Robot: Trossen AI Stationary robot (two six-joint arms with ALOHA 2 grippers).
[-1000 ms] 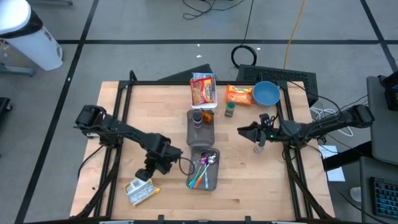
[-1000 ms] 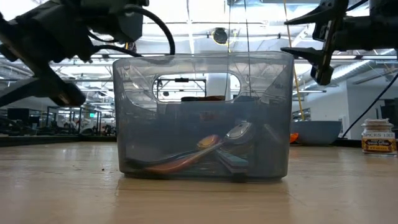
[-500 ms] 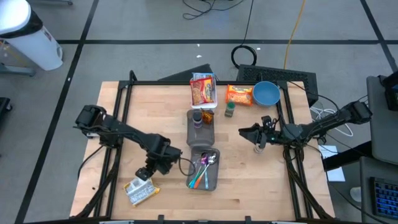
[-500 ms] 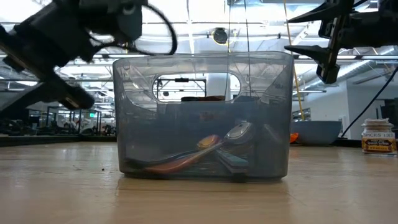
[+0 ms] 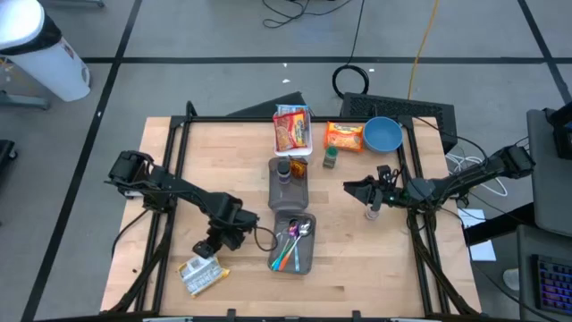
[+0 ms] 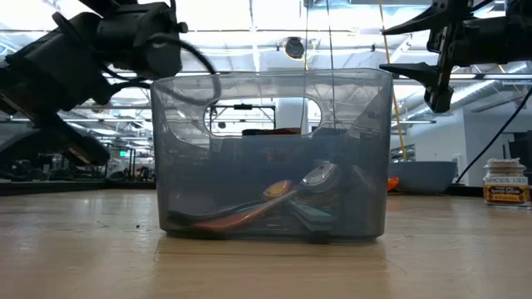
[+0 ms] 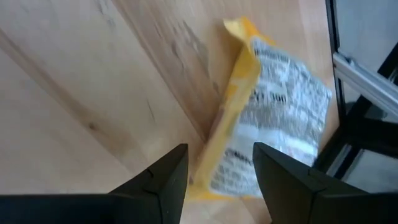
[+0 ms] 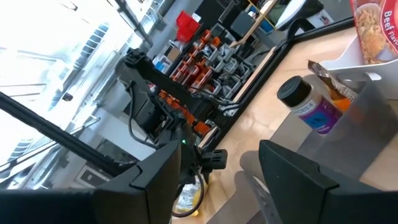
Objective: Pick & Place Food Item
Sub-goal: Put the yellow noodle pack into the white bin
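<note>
The left tool [image 5: 208,253] is held just above the yellow snack packet [image 5: 201,274], which lies flat on the bench [image 5: 349,259] at its near left corner. Its fingers [image 7: 163,180] are seen apart, with the packet's edge between them and not gripped. The right tool [image 5: 350,189] is raised right of the grey bins, fingers apart, empty.

pale matt wood table [image 5: 223,161]; glossy crinkled packet [image 7: 273,124]; translucent grey plastic bin [image 6: 270,158] holding shiny metal spoon [image 6: 320,174].
</note>
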